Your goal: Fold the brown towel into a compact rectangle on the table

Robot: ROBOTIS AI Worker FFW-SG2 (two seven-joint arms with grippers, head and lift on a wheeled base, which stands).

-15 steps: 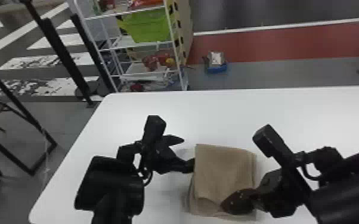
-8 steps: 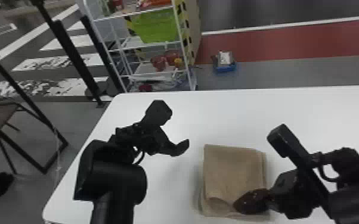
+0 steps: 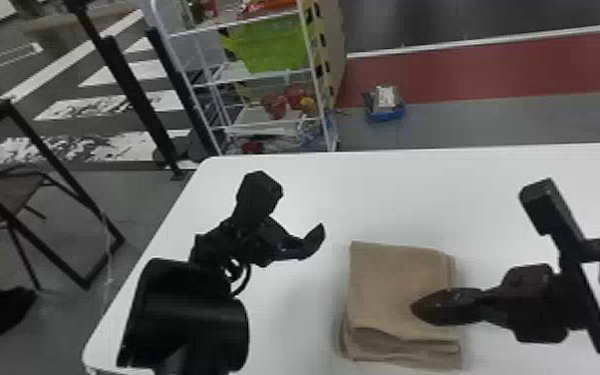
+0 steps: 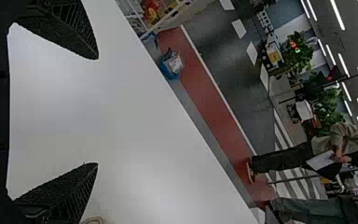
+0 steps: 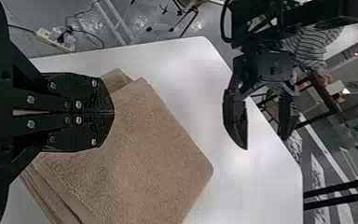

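So the brown towel (image 3: 388, 279) is lying folded in a rough rectangle on the white counter (image 3: 443, 194). Left end effector (image 3: 310, 240) is just off to its left, fingers wide apart. Right end effector (image 3: 419, 306) is over the towel, fingertips together, nothing pinched.

Your left tool (image 3: 309, 244) over the white desk (image 3: 433, 199), beside the folded brown towel (image 3: 388, 284), your right tool (image 3: 431, 306) above the towel, a white rack (image 3: 254, 77) beyond.
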